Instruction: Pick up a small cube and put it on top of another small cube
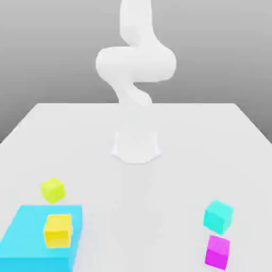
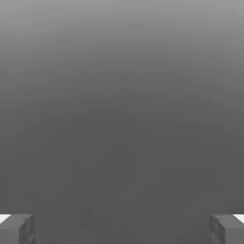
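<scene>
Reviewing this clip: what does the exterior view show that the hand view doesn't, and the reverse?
Exterior view: the arm, the table, a lime cube, a golden cube on a blue block, a cyan cube and a magenta cube. Hand view: the open gripper, its fingertips wide apart before plain grey. Shared: nothing recognisable.

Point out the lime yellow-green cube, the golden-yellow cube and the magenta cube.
lime yellow-green cube point(image 1: 52, 189), exterior view, top face.
golden-yellow cube point(image 1: 58, 230), exterior view, front face, on the blue block point(image 1: 21, 239).
magenta cube point(image 1: 218, 252), exterior view, front face.
</scene>
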